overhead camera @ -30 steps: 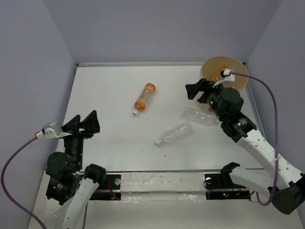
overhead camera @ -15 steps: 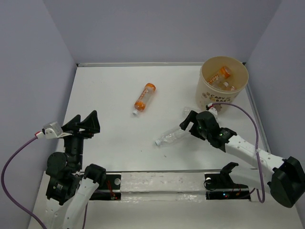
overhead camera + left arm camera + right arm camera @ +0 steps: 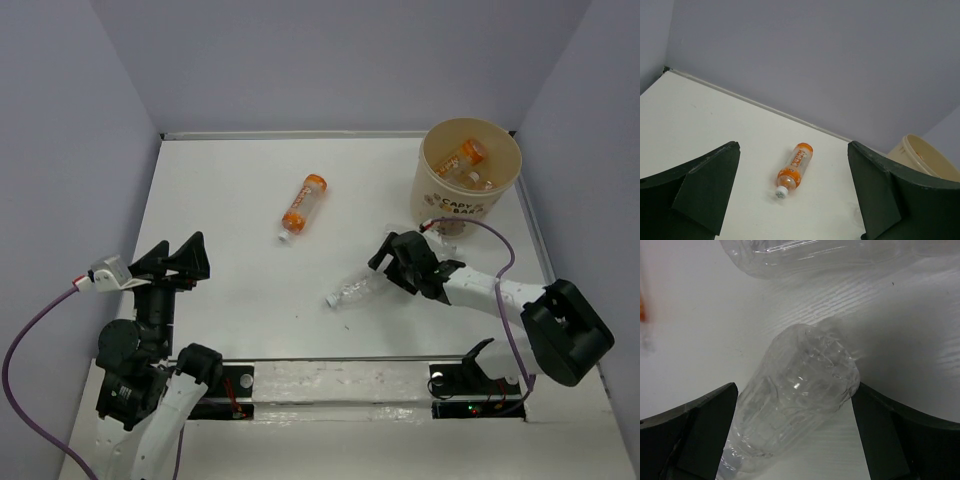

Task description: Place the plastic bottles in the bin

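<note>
A clear plastic bottle (image 3: 350, 290) lies on its side in the middle of the table, white cap pointing left. My right gripper (image 3: 393, 264) is open and straddles its base end. In the right wrist view the bottle (image 3: 800, 400) sits between the two dark fingers (image 3: 705, 425). A second clear bottle (image 3: 805, 255) lies just beyond it. An orange-labelled bottle (image 3: 303, 203) lies further left and also shows in the left wrist view (image 3: 796, 169). The tan bin (image 3: 505, 180) at the back right holds an orange bottle (image 3: 462, 157). My left gripper (image 3: 172, 258) hangs open at the near left, holding nothing.
Grey walls close the white table on the left, back and right. The bin stands close to the right wall. The right arm's cable (image 3: 490, 240) loops beside the bin. A metal rail (image 3: 330, 385) with the arm bases runs along the near edge.
My right gripper has come down from over the bin and moved left to the clear bottle, its open jaws now around the bottle's base. The left arm has not moved.
</note>
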`<state>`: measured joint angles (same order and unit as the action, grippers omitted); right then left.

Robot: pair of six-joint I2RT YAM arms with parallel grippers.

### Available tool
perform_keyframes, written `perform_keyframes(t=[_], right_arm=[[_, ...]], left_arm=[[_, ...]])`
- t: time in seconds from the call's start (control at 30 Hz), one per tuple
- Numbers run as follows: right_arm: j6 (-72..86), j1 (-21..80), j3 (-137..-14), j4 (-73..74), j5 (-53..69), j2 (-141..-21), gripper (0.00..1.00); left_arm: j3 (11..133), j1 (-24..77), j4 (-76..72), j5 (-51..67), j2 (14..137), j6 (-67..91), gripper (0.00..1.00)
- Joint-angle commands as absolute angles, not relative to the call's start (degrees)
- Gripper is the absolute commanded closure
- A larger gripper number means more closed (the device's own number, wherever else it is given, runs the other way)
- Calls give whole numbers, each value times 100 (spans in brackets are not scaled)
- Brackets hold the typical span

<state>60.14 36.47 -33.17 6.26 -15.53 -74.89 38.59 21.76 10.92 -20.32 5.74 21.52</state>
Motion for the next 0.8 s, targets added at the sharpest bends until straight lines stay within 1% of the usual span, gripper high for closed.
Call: perform_keyframes(t=[0.0, 0.17, 0.2, 0.3, 0.33, 0.4, 0.47, 0.53, 0.6, 0.67, 0.7, 0.73, 0.77], right_arm=[[6240, 3674, -3376, 151, -1513, -7970, 8], [6311, 4068, -3269, 62, -1695, -7981, 25], [6311, 4139, -3278, 70, -1757, -7893, 34], [6188, 4473, -3401, 158, -1985, -7752, 41], [6048, 4569, -3549, 193, -2065, -7639, 49], [5698, 4789, -3830, 237, -2310, -7489, 51], [5328, 4790, -4103, 237, -2451, -7200, 51], [4854, 4790, -4454, 255, -2855, -7015, 52], [4072, 4790, -5113, 334, -3592, -6795, 51], [2949, 4790, -5973, 308, -4207, -6750, 51], [2544, 4729, -6298, 273, -4950, -6794, 52], [1644, 4607, -6606, 177, -5209, -6846, 52], [1191, 4440, -7131, -242, -5342, -6873, 52]], left_arm=[[3876, 2188, 826, -2013, 483, 2057, 1], [3876, 2188, 826, -2004, 483, 2048, 1], [3885, 2188, 817, -2004, 492, 2057, 1], [3876, 2188, 817, -1986, 518, 2065, 1], [3876, 2188, 817, -1995, 519, 2065, 1], [3876, 2188, 817, -1995, 536, 2065, 1], [3885, 2197, 817, -1986, 554, 2057, 1], [3876, 2189, 800, -1960, 554, 2065, 1], [3885, 2188, 809, -1960, 571, 2065, 1], [3885, 2197, 800, -1960, 571, 2057, 1], [3885, 2189, 800, -1951, 571, 2048, 1], [3885, 2188, 800, -1951, 563, 2057, 1], [3876, 2197, 800, -1942, 554, 2048, 1]])
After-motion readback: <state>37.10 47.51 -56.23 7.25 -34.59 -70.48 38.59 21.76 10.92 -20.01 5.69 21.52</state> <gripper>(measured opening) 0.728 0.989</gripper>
